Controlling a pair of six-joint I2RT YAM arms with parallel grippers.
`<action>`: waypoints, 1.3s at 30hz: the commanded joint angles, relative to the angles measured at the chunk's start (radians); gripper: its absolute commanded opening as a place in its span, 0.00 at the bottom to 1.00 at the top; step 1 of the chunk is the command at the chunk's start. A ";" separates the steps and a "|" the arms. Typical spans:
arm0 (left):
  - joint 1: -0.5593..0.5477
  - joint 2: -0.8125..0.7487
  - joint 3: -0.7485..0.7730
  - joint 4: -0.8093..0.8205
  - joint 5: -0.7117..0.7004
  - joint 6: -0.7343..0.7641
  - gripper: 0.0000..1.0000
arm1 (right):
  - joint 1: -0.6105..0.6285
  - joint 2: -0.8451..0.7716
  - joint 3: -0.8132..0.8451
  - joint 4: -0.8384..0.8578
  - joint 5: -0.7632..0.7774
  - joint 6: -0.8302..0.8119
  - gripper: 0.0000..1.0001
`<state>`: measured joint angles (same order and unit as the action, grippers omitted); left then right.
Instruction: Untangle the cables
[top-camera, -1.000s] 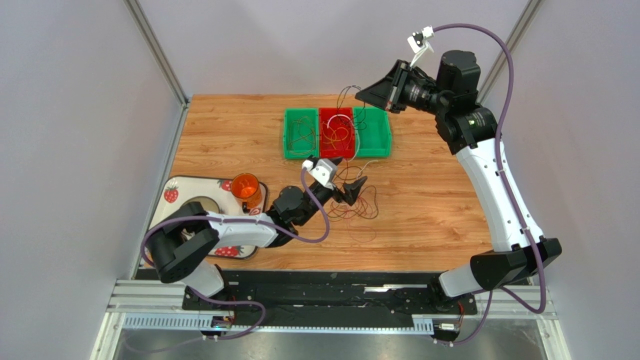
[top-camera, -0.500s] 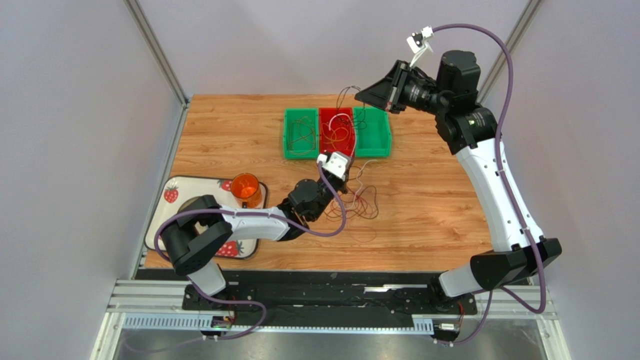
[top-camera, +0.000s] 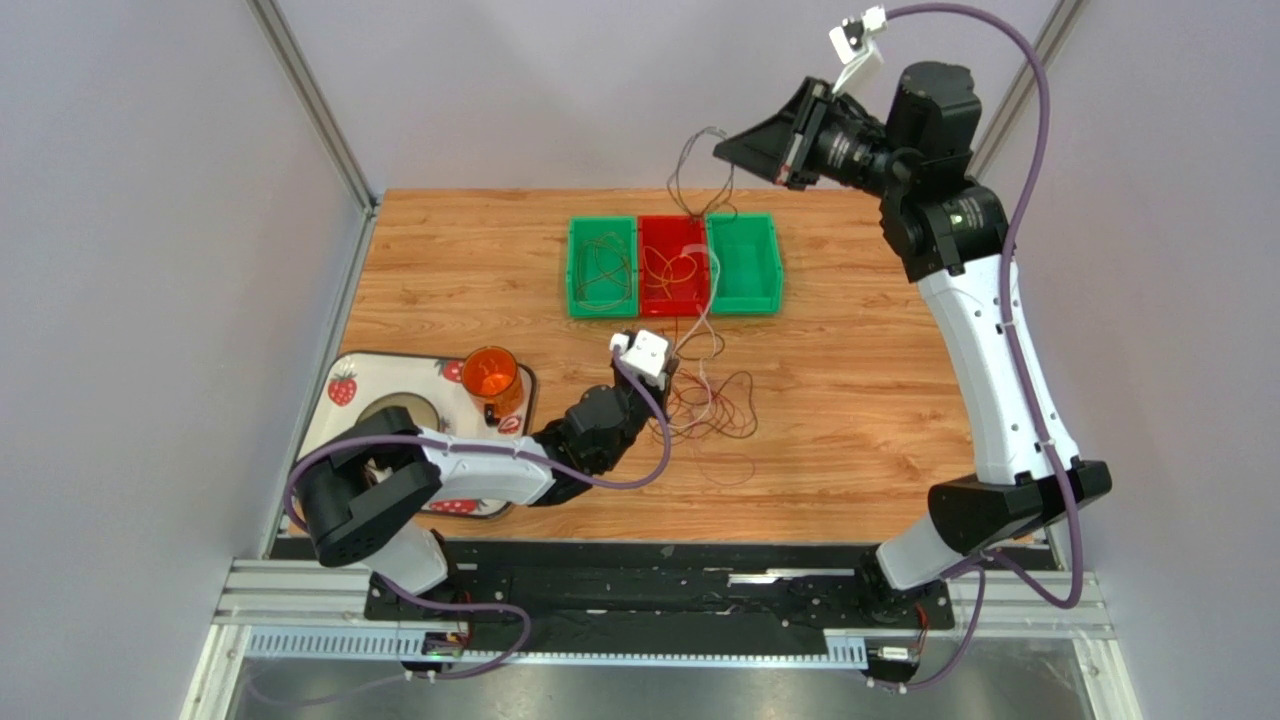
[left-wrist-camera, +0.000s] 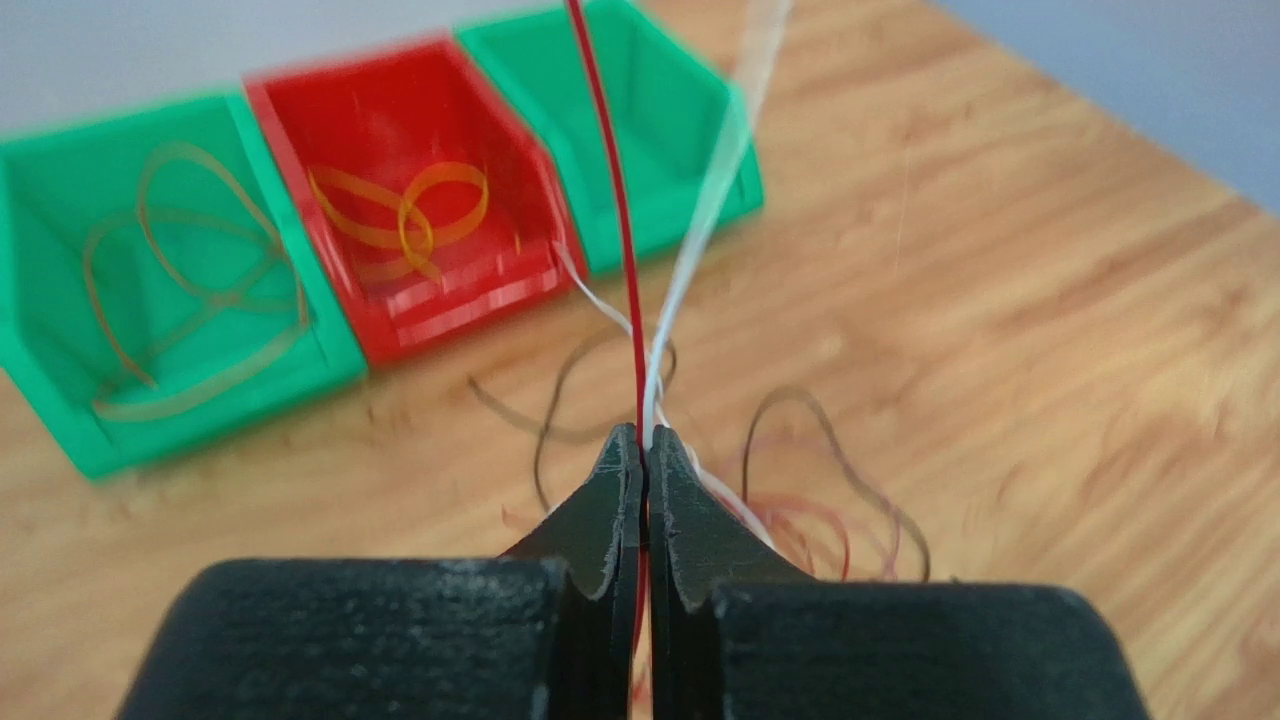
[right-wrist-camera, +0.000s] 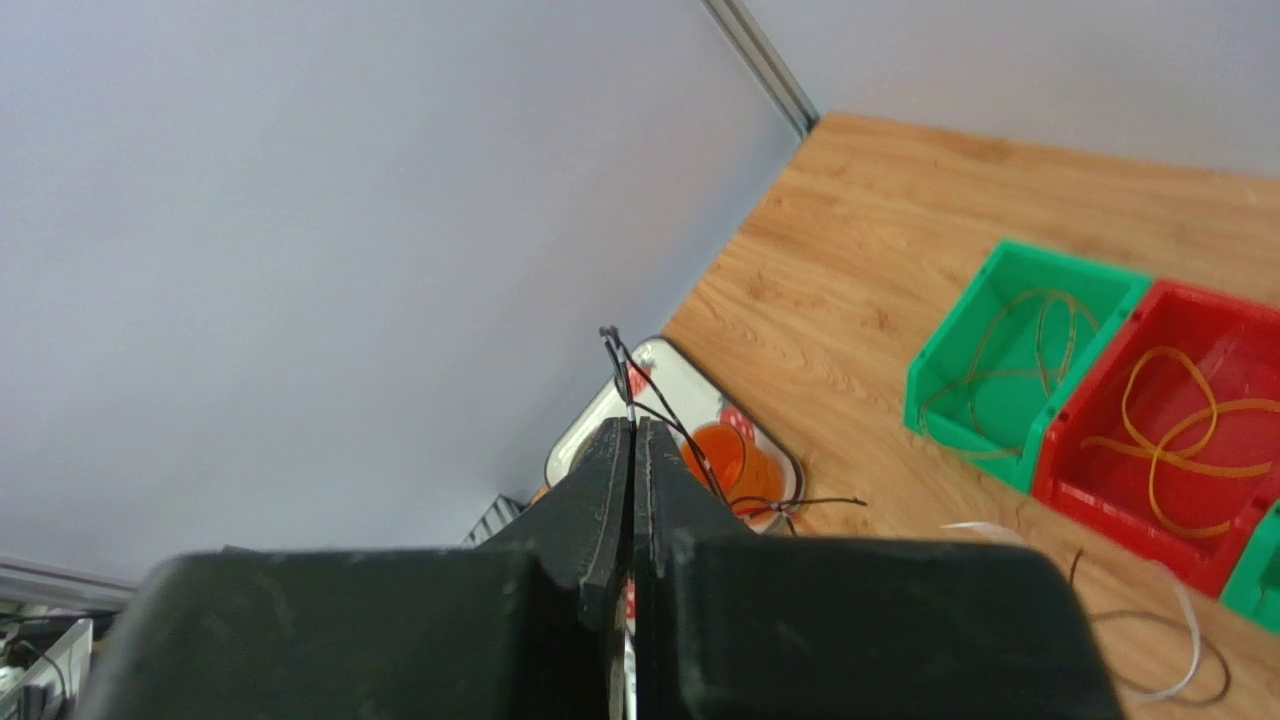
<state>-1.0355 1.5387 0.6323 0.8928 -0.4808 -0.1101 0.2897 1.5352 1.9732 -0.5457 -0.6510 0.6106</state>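
Left end effector (left-wrist-camera: 643, 440) clamped on cables (left-wrist-camera: 622, 248), red and whitish in wrist view, right end effector (right-wrist-camera: 633, 432) on a dark one

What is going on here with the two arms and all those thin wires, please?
Two robot arms are working on a loose tangle of thin cables lying on the table. The left claw, low over the table, is shut on a red cable and a whitish cable. The right claw, raised high, is shut on a dark cable. The red bin holds orange loops.
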 joint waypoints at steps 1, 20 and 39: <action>-0.006 0.021 -0.091 -0.035 0.011 -0.199 0.00 | -0.007 0.012 0.180 0.062 0.021 0.050 0.00; -0.006 -0.233 -0.020 -0.471 -0.045 -0.201 0.00 | -0.004 0.307 -0.020 0.092 0.096 -0.012 0.00; -0.005 -0.396 -0.074 -0.644 -0.131 -0.237 0.00 | 0.065 0.634 0.116 0.038 0.510 -0.187 0.00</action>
<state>-1.0382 1.1687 0.5674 0.2607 -0.5850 -0.3309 0.3183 2.1452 2.0605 -0.5297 -0.3161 0.5133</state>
